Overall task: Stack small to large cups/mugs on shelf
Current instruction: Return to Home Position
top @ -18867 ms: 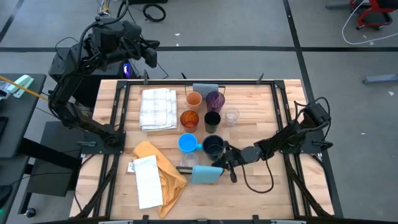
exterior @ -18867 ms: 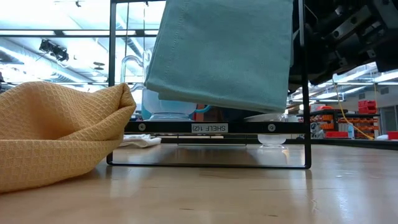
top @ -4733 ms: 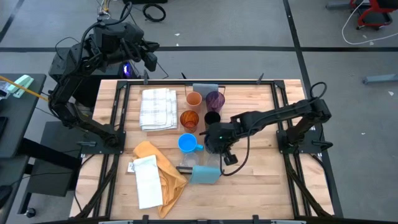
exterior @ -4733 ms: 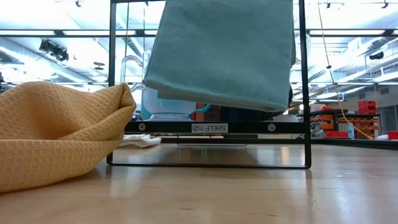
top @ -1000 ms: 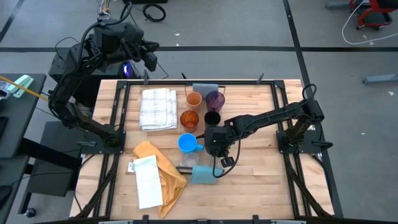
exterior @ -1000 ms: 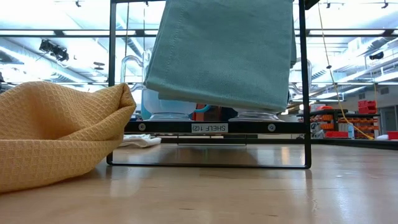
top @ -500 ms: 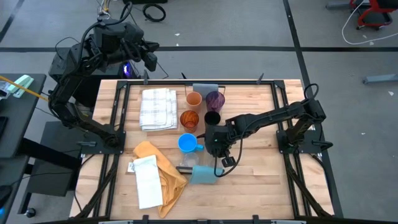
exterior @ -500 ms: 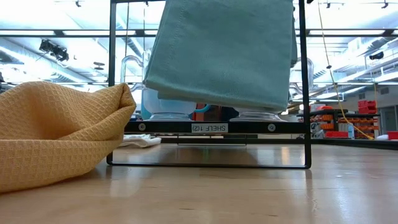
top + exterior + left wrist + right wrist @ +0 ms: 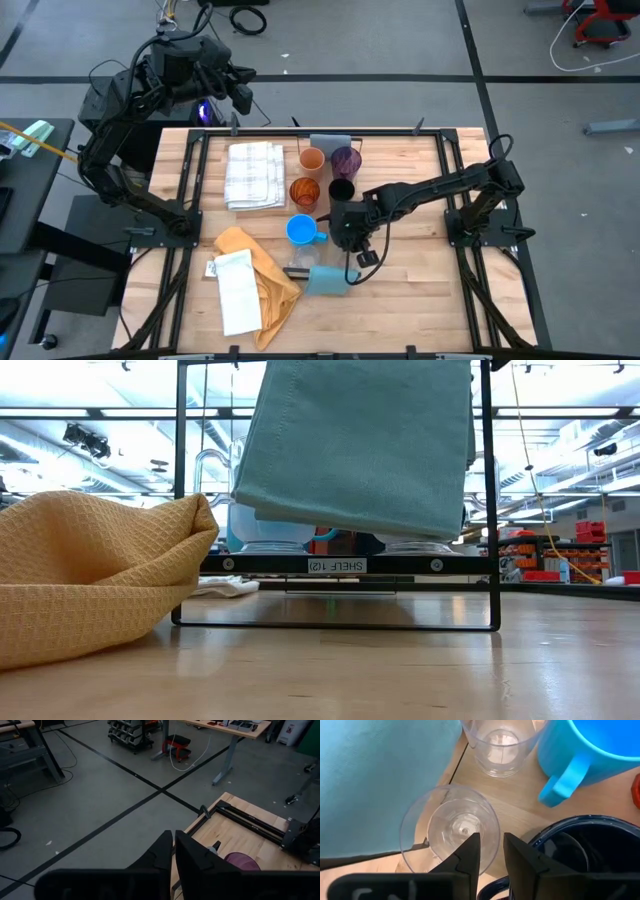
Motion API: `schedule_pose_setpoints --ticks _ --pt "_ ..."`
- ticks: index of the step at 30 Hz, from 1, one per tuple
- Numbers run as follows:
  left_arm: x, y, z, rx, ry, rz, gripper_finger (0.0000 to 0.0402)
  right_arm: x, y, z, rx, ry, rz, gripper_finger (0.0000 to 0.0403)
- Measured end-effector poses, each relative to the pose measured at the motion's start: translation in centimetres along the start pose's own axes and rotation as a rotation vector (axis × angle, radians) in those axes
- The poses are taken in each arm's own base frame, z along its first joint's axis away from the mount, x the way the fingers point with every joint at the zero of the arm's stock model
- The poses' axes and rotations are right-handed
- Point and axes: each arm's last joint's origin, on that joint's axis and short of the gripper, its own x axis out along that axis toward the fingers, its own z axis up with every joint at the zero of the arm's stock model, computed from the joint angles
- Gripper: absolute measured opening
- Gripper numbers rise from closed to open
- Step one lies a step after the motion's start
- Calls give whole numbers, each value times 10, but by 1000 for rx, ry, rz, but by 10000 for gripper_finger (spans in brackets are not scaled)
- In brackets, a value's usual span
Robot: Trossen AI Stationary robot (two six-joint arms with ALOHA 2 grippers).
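Observation:
My right gripper [image 9: 490, 847] reaches to the middle of the table [image 9: 346, 238], beside the bright blue mug [image 9: 300, 230], and is part open at the rim of a clear glass [image 9: 451, 827]. A second clear glass [image 9: 502, 742] stands just past it, and the navy mug [image 9: 580, 850] is next to it. The orange cup [image 9: 312, 158], purple cup [image 9: 346, 160], amber cup [image 9: 304, 191] and black cup [image 9: 341, 190] stand farther back. The shelf [image 9: 335, 565] has a teal cloth [image 9: 360, 440] draped over its near end. My left gripper [image 9: 173, 850] is shut and empty, beyond the table's far left corner [image 9: 243, 90]. My right gripper has let go of the clear glass's rim [image 9: 495, 837]. One finger [image 9: 470, 852] is inside the glass and the other [image 9: 517, 857] is outside. The fingers come from above and point down. The glass stands upright, and its base [image 9: 415, 546] shows on the shelf.
A white folded towel [image 9: 254, 172] lies at the far left. A yellow cloth [image 9: 255, 265] with a white sheet [image 9: 237, 290] on it lies at the near left. The table's right half shows bare wood [image 9: 420, 280] under the right arm.

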Motion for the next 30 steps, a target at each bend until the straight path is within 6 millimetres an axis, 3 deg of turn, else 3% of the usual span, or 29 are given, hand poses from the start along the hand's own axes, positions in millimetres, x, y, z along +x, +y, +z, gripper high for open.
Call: schedule_pose_setpoints --ticks 6,16,24,30 --pt "0 0 0 0 1 0 32 -10 1 4 -14 -12 -2 94" --pt "-2 -9 0 69 -10 -35 37 -51 3 18 -30 7 -40 93" --pt "15 -55 1 167 -203 -237 28 -120 4 -20 122 5 -112 92" --pt "48 -100 -21 152 -398 -485 33 -182 22 -63 265 -157 -216 91"
